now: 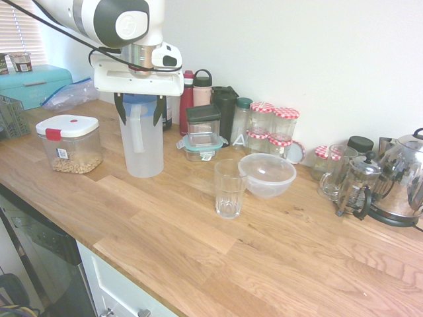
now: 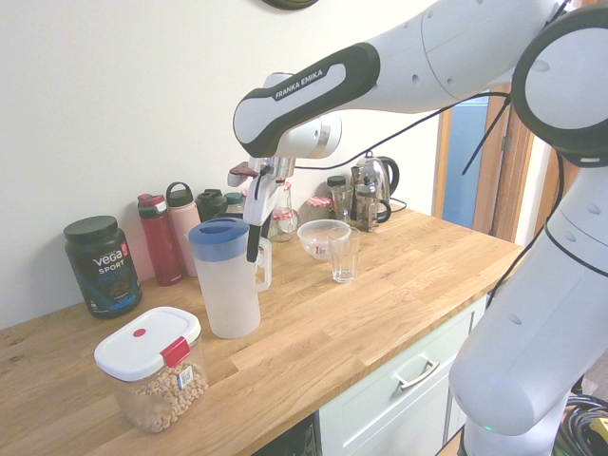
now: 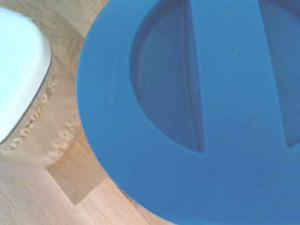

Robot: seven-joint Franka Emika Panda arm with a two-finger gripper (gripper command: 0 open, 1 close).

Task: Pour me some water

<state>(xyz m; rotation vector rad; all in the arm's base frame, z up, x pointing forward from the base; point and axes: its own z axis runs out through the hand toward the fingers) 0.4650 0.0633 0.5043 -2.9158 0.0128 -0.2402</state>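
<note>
Reads "FRANKA EMIKA" on the robot arm and "vega SPORT" on the dark tub. Seems to show "A" on the green-lidded bottle.
</note>
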